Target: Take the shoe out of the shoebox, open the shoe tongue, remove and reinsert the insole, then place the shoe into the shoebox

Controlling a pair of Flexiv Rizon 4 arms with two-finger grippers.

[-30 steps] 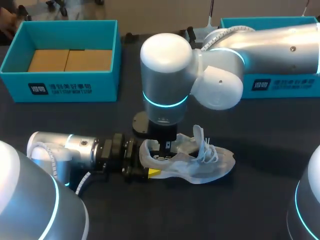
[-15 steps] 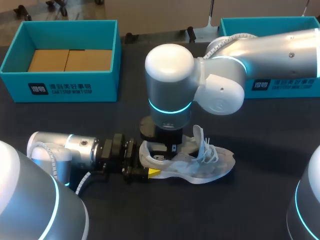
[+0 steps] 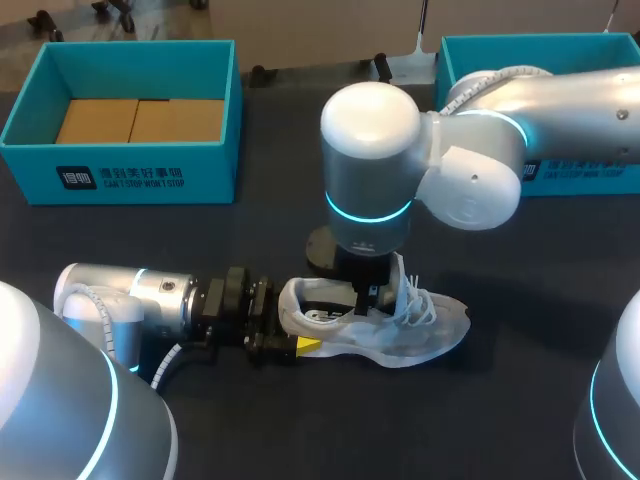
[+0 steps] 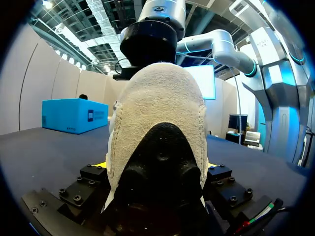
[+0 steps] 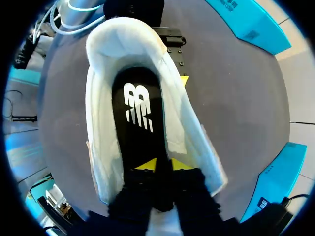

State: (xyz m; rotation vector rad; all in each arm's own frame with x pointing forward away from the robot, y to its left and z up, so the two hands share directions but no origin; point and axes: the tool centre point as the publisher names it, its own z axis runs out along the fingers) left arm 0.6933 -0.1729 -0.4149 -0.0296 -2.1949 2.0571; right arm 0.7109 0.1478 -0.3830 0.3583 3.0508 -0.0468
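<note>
A pale grey-white shoe (image 3: 410, 335) stands on the dark table, toe to the right. My left gripper (image 3: 288, 336) lies low at its heel, and in the left wrist view the heel (image 4: 157, 108) fills the space between its fingers, touching both. My right gripper (image 3: 368, 293) points straight down into the shoe's mouth beside the raised tongue (image 3: 398, 268). The right wrist view shows the black insole (image 5: 138, 115) lying flat inside the white collar (image 5: 101, 98), with the right gripper (image 5: 163, 165) on its forward part, yellow tips a narrow gap apart and nothing seen held.
A teal shoebox (image 3: 120, 180) with brown cardboard inside stands at the back left. A second teal box (image 3: 580, 172) stands at the back right, partly behind my right arm. Bare table lies in front of the shoe.
My right arm has slid rightward along the shoe, from over the heel opening toward the tongue. Its tips have parted slightly. The left gripper and shoe have stayed put.
</note>
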